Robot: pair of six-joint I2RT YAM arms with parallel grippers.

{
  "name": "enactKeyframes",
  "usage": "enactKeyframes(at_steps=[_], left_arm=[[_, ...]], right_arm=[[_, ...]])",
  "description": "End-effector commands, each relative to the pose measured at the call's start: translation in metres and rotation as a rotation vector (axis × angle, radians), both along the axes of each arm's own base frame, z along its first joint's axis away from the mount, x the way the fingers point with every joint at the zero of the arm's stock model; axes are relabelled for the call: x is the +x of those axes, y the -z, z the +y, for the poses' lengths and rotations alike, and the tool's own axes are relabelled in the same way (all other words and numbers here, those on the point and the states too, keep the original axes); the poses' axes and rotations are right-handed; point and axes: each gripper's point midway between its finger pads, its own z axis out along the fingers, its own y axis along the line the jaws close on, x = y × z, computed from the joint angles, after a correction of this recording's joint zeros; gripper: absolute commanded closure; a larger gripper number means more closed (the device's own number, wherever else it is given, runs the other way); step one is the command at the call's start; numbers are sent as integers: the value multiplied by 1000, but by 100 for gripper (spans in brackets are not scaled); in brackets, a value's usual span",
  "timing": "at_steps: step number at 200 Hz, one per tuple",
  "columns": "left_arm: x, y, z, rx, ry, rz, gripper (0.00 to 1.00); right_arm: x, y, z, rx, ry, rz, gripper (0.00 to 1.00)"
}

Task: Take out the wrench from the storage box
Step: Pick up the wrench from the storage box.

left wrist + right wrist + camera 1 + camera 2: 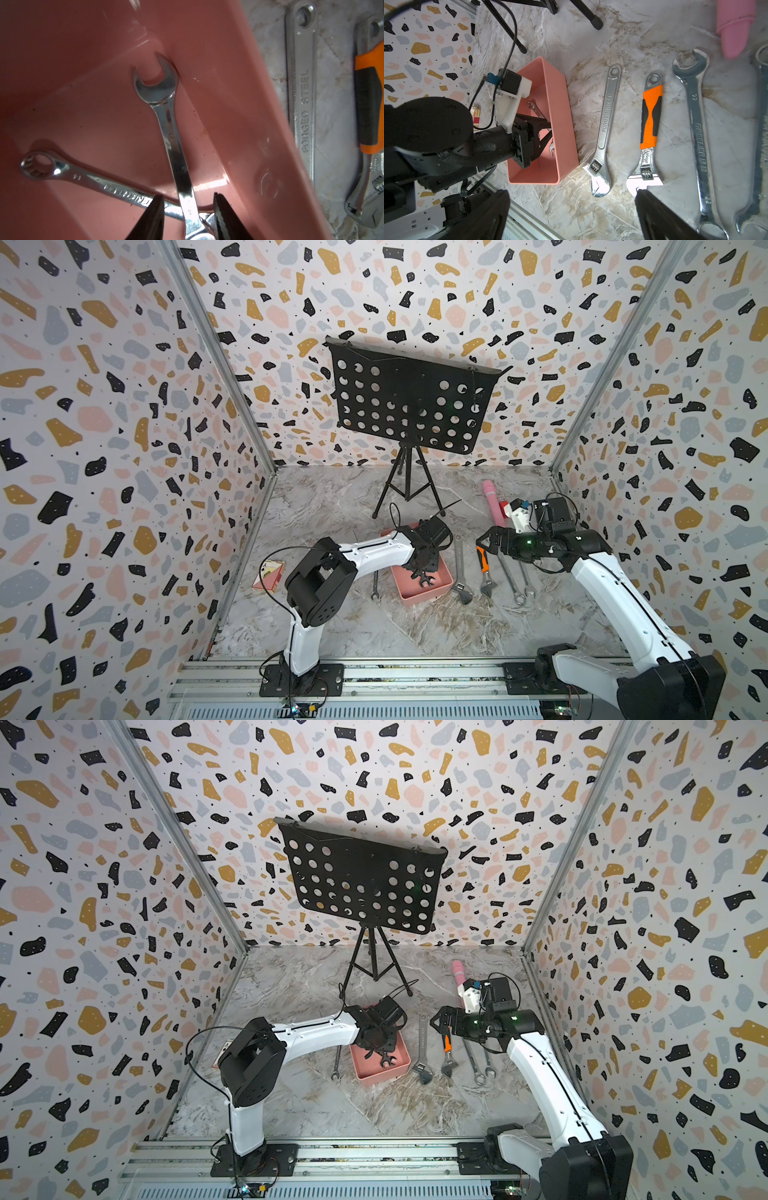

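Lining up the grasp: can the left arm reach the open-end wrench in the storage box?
Probably yes. The left hand is down in the storage box, open around the open-end wrench, which lies over the ring-end wrench; nothing covers it.

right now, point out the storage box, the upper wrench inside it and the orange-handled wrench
storage box [560,124], right wrist view, outer side wall
upper wrench [174,145], left wrist view, mid shank
orange-handled wrench [651,120], right wrist view, rubber grip
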Motion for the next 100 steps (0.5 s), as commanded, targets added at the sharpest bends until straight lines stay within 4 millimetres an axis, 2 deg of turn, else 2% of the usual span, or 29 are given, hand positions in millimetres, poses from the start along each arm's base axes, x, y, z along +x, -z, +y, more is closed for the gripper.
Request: enactKeyframes(at_steps=[1,45,67,100], left_arm=[[2,12,-7,-7,4,0,58],[3,31,6,71,10,-4,60],[2,38,10,103,24,-4,65],[-5,60,33,177,17,35,72]], right_arm=[[-2,-13,-4,-10,2,-41,0],[-1,-11,-6,-9,5,-37,0],[-1,-11,-6,-7,6,-36,0],[-1,-10,-6,-4,6,-32,0]])
